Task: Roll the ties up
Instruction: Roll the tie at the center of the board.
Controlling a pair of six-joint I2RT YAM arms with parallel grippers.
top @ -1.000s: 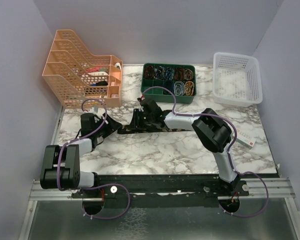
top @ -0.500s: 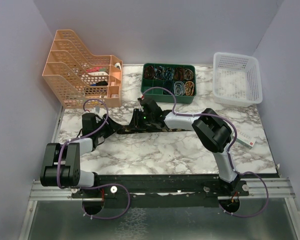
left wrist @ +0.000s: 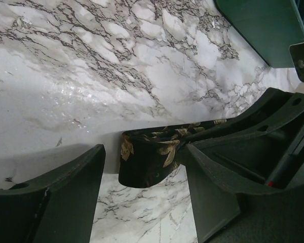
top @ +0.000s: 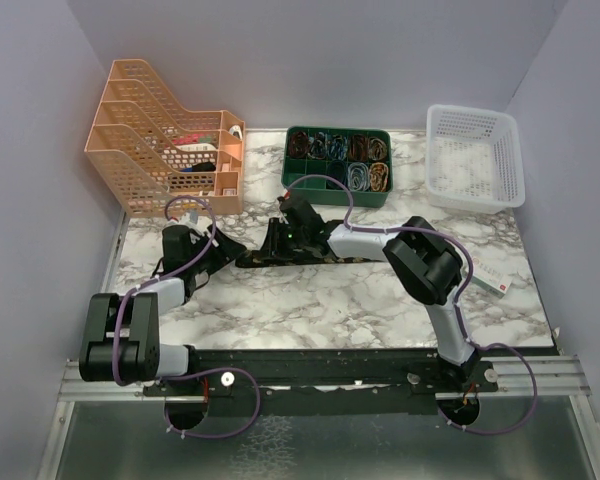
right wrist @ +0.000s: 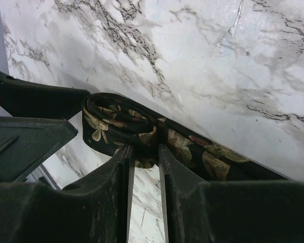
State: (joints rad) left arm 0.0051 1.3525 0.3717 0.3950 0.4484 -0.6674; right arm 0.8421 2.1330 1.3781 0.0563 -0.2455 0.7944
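The tie [top: 325, 259], black with tan-gold leaf flecks, lies in a strip across the middle of the marble table, and its left end is rolled into a small coil [left wrist: 147, 159]. My right gripper [top: 272, 243] is shut on that coil; in the right wrist view its narrow fingers [right wrist: 122, 167] pinch the coil's edge [right wrist: 116, 124]. My left gripper [top: 225, 252] is open just left of the coil. In the left wrist view the coil sits between its wide-apart fingers [left wrist: 55, 197], close against the right-hand one.
A peach file rack [top: 165, 140] stands at the back left. A green compartment tray [top: 337, 165] with coiled items is at the back centre, and a white basket [top: 475, 155] at the back right. A small white box [top: 492, 281] lies near the right arm.
My left gripper has stayed open. The right gripper keeps its pinch and has not moved.
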